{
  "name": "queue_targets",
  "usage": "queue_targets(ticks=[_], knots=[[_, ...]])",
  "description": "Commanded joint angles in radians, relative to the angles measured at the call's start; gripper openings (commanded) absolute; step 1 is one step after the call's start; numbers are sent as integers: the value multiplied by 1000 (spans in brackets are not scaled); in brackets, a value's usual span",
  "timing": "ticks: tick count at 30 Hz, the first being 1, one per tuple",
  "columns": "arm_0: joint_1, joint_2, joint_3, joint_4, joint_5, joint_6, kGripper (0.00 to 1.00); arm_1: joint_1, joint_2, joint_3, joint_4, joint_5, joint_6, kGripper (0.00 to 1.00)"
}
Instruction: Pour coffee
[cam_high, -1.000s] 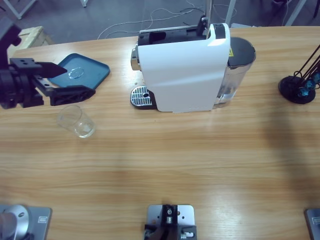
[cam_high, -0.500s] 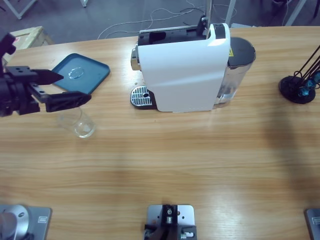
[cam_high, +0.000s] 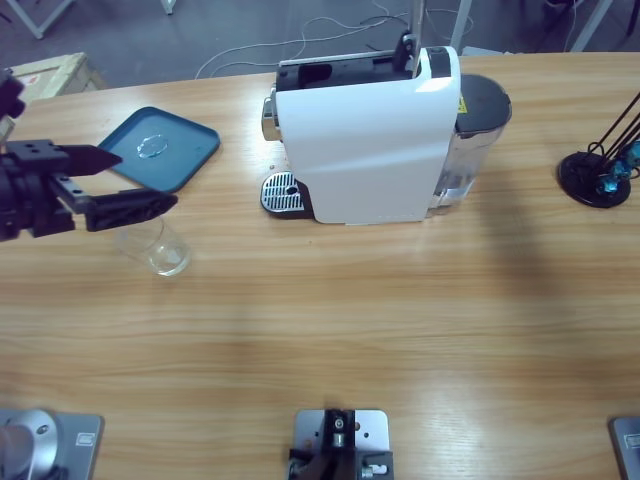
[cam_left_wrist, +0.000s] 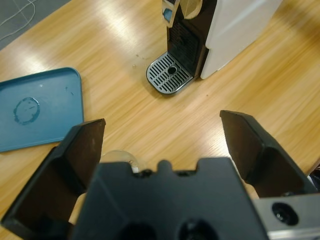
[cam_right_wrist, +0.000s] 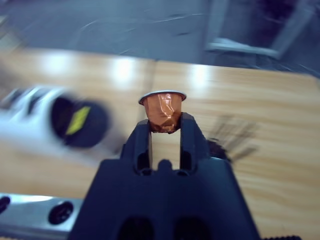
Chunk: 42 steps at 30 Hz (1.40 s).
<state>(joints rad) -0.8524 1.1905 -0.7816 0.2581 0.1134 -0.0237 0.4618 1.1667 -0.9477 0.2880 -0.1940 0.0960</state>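
The task looks to be in its early stage. The white, boxy capsule coffee machine (cam_high: 375, 140) stands at the far middle of the long wooden table (cam_high: 400, 330), and its round perforated metal drip tray (cam_high: 281, 193) is bare, with no cup under the spout. The clear, empty drinking glass (cam_high: 158, 244) stands on the wood well to the left of the machine, just in front of the flat blue plastic tray (cam_high: 160, 148).

The left gripper (cam_high: 115, 180) comes in from the left edge and hangs over the glass with its black jaws spread wide and nothing between them; in the left wrist view the rim of the glass shows low between the jaws. So the glass is not yet grasped.

The right gripper (cam_right_wrist: 164, 132) does not show in the high view. Its own view shows the jaws closed on a small copper-coloured foil coffee capsule (cam_right_wrist: 163, 111), held rim up over the table.

Judging from this, the capsule is picked up, but loading it, setting the glass on the drip tray and brewing remain.
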Motion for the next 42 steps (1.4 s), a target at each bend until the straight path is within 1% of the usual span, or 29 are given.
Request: queue_targets(ticks=[1, 2, 4, 7, 11, 15, 22, 42], knots=[[1, -94, 45, 14, 2, 17, 991, 465, 285, -237, 137, 138, -356, 0], [1, -101, 45, 20, 0, 24, 991, 493, 335, -292, 158, 146, -408, 0], [1, -108, 46, 28, -1, 37, 991, 515, 419, -390, 178, 165, -506, 0], [2, -115, 50, 30, -4, 47, 991, 515, 535, -557, 228, 183, -580, 0], [2, -127, 59, 30, -11, 42, 991, 489, 663, -682, 236, 151, -610, 0], [2, -136, 71, 30, -11, 39, 991, 450, 738, -744, 232, 119, -620, 0], [2, -118, 77, 26, -11, 38, 991, 405, 774, -737, 229, 92, -631, 0], [2, -121, 102, 23, -12, 25, 991, 405, 804, -693, 243, 71, -632, 0]])
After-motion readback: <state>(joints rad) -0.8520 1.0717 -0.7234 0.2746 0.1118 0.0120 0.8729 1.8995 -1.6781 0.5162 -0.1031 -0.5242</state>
